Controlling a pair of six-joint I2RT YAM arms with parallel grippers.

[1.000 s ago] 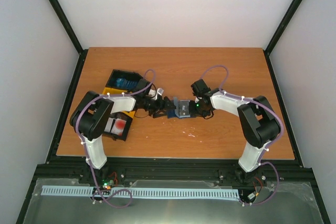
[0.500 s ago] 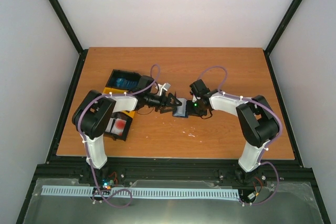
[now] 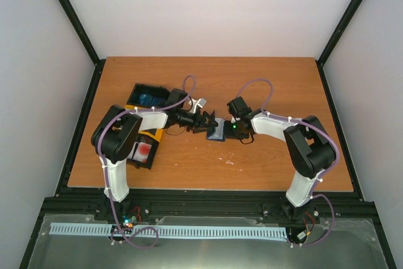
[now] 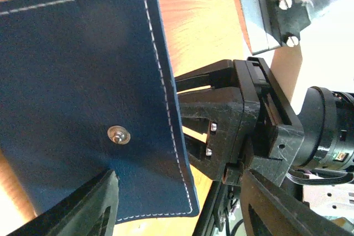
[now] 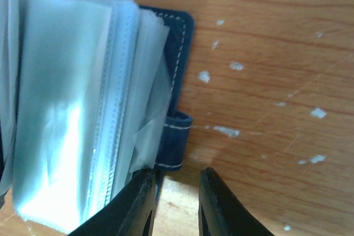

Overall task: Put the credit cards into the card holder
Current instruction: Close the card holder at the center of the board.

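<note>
Navy-blue with white stitching, the card holder (image 4: 83,81) fills the space just ahead of the left jaws. Its outer cover is turned toward them, with a metal snap (image 4: 119,135) on it. The left jaws stand wide apart and clamp nothing. One finger (image 4: 83,208) overlaps the lower edge of the cover, and the other finger (image 4: 282,208) is well off to the side of it. Whether the first finger touches the cover I cannot tell. Just beyond the stitched edge, the right jaws face the cover from the opposite side, very close.

Seen from the right wrist, the card holder is open. Its clear plastic sleeves (image 5: 72,109) fan out ahead of the right jaws and to one side. A small navy strap (image 5: 177,136) sticks out from the cover just ahead of the gap between these jaws. The right jaws are only a little apart, with bare wood of the desk (image 5: 265,81) in the gap, and they grip nothing that I can see.

Well behind the left jaws, beside that arm, sits a black-and-yellow tray (image 3: 131,108). Blue credit cards (image 3: 151,99) are in its far compartment, and a white credit card (image 3: 143,150) with a red blotch is in the near one.
</note>
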